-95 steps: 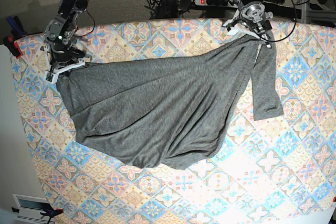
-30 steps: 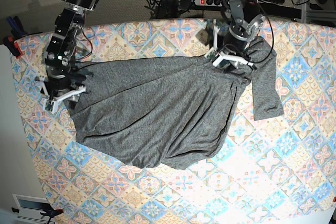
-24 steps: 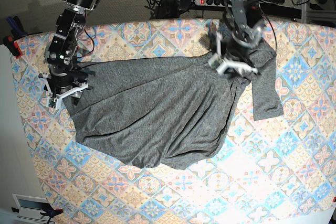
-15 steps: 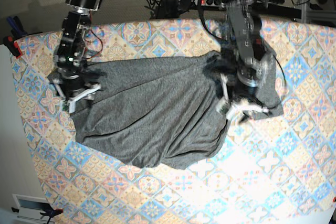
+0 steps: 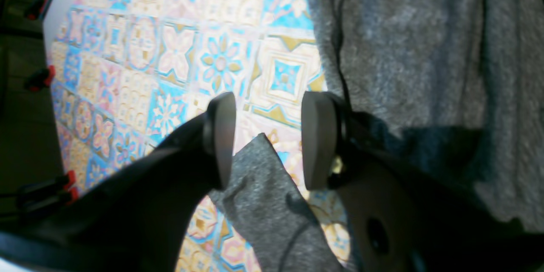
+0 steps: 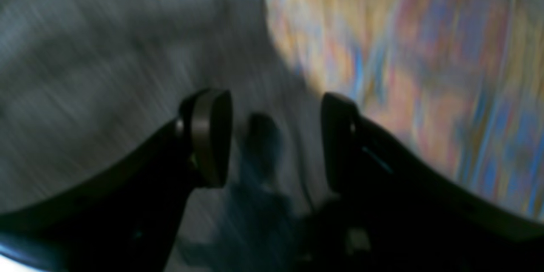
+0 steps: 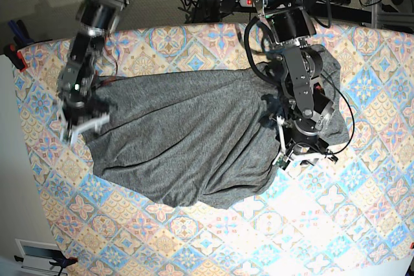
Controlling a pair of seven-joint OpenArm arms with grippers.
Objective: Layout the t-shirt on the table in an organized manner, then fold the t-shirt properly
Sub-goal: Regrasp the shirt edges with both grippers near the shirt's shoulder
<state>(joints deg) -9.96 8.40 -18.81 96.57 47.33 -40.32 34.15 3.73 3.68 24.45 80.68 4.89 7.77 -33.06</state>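
Base view shows the dark heather-grey knit t-shirt (image 7: pixel 194 140) lying crumpled and spread across the middle of the wide table (image 7: pixel 362 224), whose cloth carries pastel blue, pink and cream diamond tiles. One sleeve lies out at the shirt's far side, under the left arm. The left gripper (image 7: pixel 304 153) hangs over that sleeve's edge; the left wrist view shows its fingers (image 5: pixel 223 140) parted, a pointed grey fabric corner below the gap, nothing pinched. The right gripper (image 7: pixel 83 124) sits at the shirt's opposite edge, its fingers (image 6: pixel 210 136) spread apart over grey cloth, though that view is badly blurred. Behind the table, dark cables and a power strip (image 7: pixel 259 1) lie on the floor.
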